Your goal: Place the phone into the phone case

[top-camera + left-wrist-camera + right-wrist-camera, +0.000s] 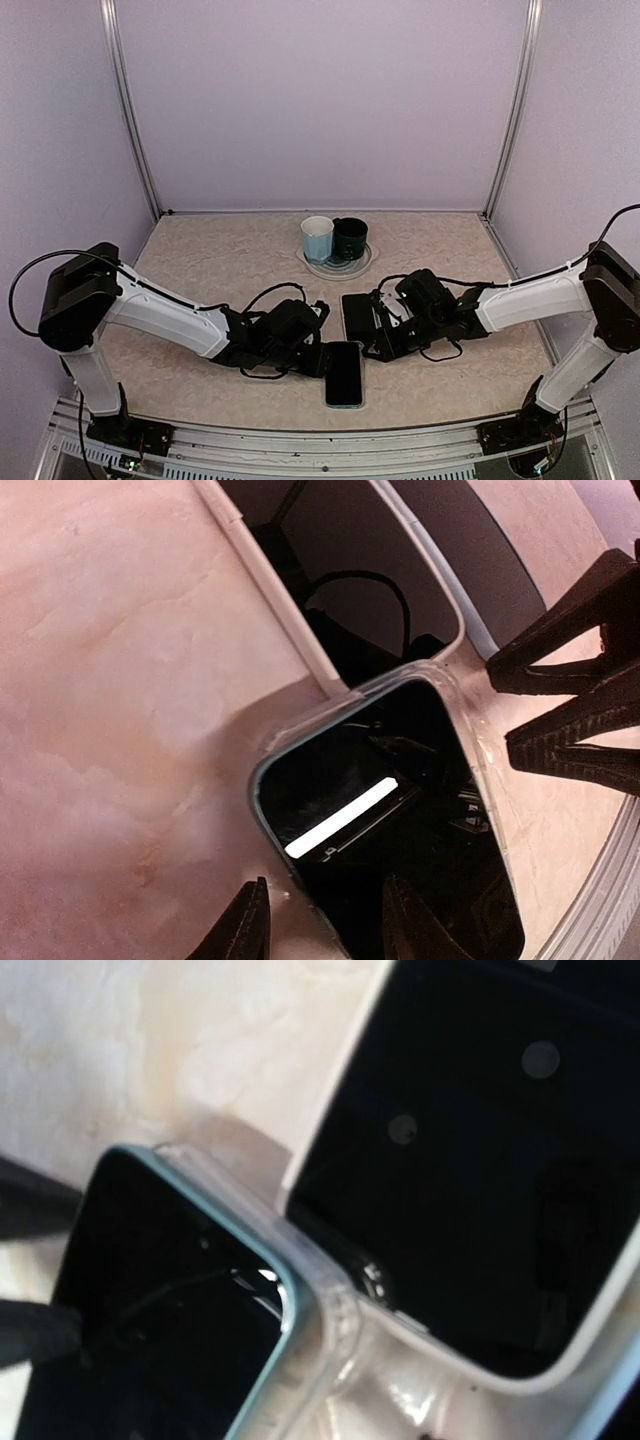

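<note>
The phone has a black screen and a teal edge. It lies flat near the table's front, partly inside the clear phone case. The case's rim wraps the phone's far corner in the right wrist view, with a gap between them. My left gripper is open. One finger is on the table and the other is over the phone's screen, straddling its edge. My right gripper has its fingertips at the case's rim, a narrow gap between them. Its grip is unclear.
A flat black object with a white rim lies just behind the phone and touches the case corner. A light blue cup and a dark cup stand on a plate at the back centre.
</note>
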Robot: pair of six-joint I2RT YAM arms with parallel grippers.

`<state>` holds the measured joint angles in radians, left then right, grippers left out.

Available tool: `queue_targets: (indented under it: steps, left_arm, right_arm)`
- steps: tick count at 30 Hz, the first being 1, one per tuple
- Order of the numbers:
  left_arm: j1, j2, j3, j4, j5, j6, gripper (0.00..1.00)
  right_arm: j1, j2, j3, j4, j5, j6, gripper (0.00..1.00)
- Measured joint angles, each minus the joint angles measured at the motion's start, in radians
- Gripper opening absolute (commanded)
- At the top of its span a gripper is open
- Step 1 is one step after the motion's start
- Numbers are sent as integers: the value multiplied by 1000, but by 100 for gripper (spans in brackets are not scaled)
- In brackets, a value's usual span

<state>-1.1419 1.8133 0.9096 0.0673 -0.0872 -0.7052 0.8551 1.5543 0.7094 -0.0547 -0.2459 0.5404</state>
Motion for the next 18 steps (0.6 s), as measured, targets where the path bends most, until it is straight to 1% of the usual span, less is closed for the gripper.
queue_targets:
  steps: [8, 10, 15, 18]
  left_arm:
    - [-18, 34, 41, -6, 1, 13, 35]
    - [-18, 34, 43, -9, 0, 13, 36]
    - [-19, 24, 40, -15, -5, 17, 42]
    - [-14, -19, 18, -17, -17, 22, 39]
  right_arm:
    - [0, 26, -40, 93, -86, 38, 40]
    - [0, 41, -51, 118, -108, 51, 42]
    - [0, 47, -69, 143, -122, 70, 45]
    - [0, 47, -68, 150, -121, 74, 48]
